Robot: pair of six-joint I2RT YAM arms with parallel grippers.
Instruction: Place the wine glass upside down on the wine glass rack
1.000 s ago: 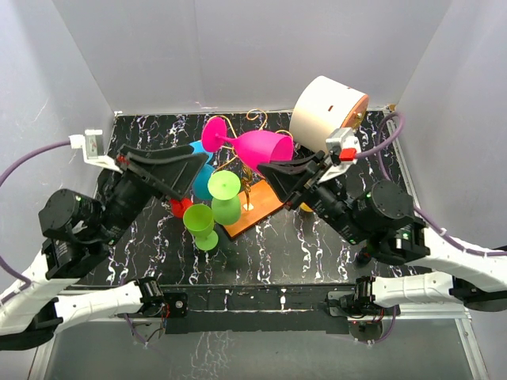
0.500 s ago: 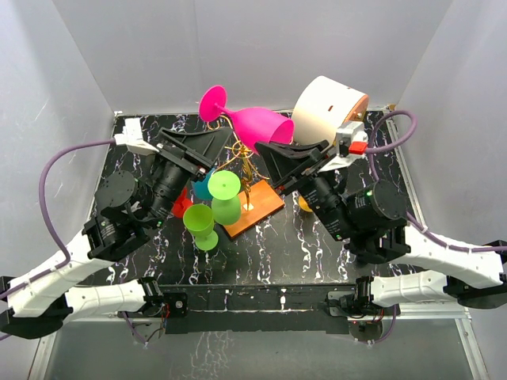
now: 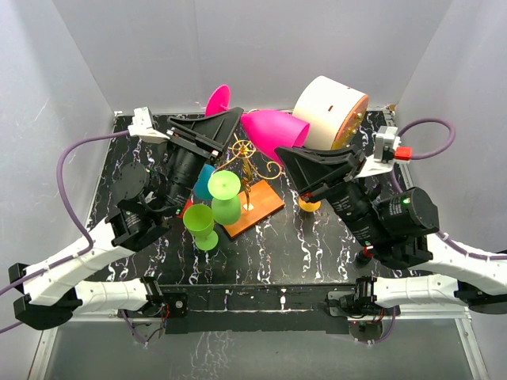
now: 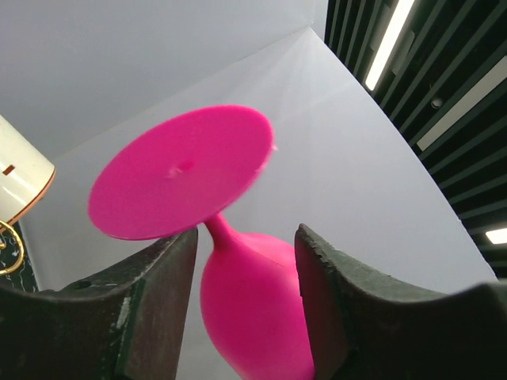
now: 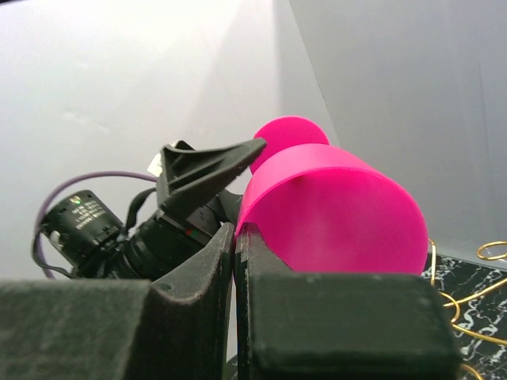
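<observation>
The pink wine glass (image 3: pixel 276 133) hangs in the air above the rack, lying on its side with its foot (image 3: pixel 218 99) toward the left. My right gripper (image 3: pixel 283 155) is shut on the rim of its bowl (image 5: pixel 333 214). My left gripper (image 3: pixel 234 119) straddles the upper bowl just below the stem (image 4: pixel 253 309). Its jaws stand partly open: the right finger is at the bowl and a gap shows on the left. The wine glass rack (image 3: pixel 250 162), gold scroll wire on an orange-brown base (image 3: pixel 260 207), stands below them.
A large white cylinder (image 3: pixel 329 111) lies at the back right, close behind the glass. Two green glasses (image 3: pixel 224 195) and a blue one (image 3: pixel 203 184) stand at the rack's left side. A small orange thing (image 3: pixel 309 206) sits to its right. White walls close in on three sides.
My left arm has swung up and right to the pink glass and its jaws have narrowed around the bowl. The right arm has lifted the glass and shifted it right, toward the cylinder.
</observation>
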